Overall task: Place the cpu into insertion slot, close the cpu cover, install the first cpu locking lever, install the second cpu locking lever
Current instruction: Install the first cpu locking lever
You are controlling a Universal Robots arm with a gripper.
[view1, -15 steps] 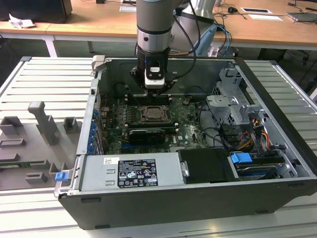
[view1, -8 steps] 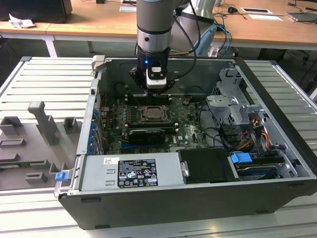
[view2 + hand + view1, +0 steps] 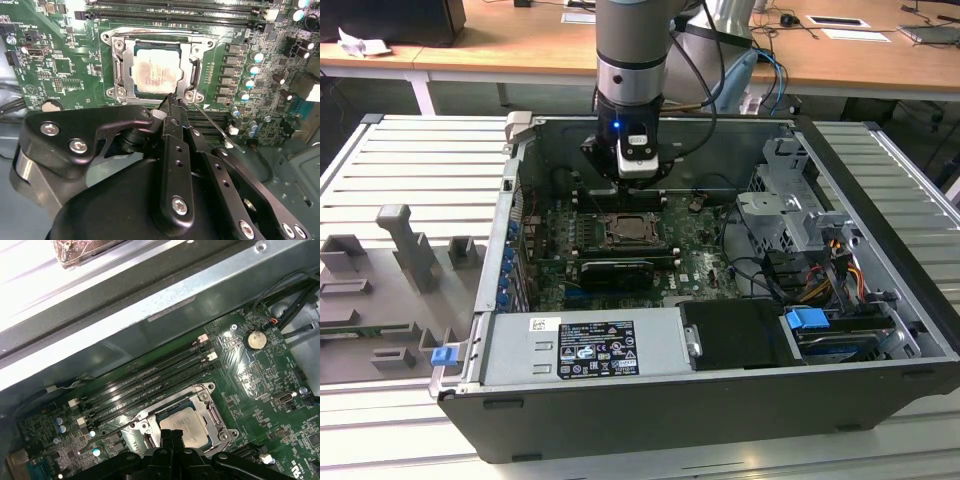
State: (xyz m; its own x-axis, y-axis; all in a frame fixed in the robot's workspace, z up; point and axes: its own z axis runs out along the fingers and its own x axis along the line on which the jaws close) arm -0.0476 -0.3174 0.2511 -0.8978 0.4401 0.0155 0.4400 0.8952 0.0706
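The cpu (image 3: 154, 73) lies flat in the insertion slot (image 3: 116, 46), its pale metal top showing through the window of the cpu cover (image 3: 128, 67), which is lowered over it. In the first wrist view the cpu (image 3: 187, 424) sits in the same silvery frame (image 3: 212, 415). My gripper (image 3: 171, 101) hovers just above one edge of the socket, fingers pressed together with nothing between them. A thin locking lever (image 3: 216, 126) sticks out loose from the socket corner beside the fingertips. In the exterior view the gripper (image 3: 636, 186) hangs over the insertion slot (image 3: 634, 232).
Long black memory slots (image 3: 150, 382) run beside the socket, near the case wall (image 3: 150, 335). A power supply (image 3: 585, 348) and a drive cage (image 3: 790, 215) fill the case's near side and the exterior view's right. Grey fixtures (image 3: 405, 245) stand on the table at the exterior view's left.
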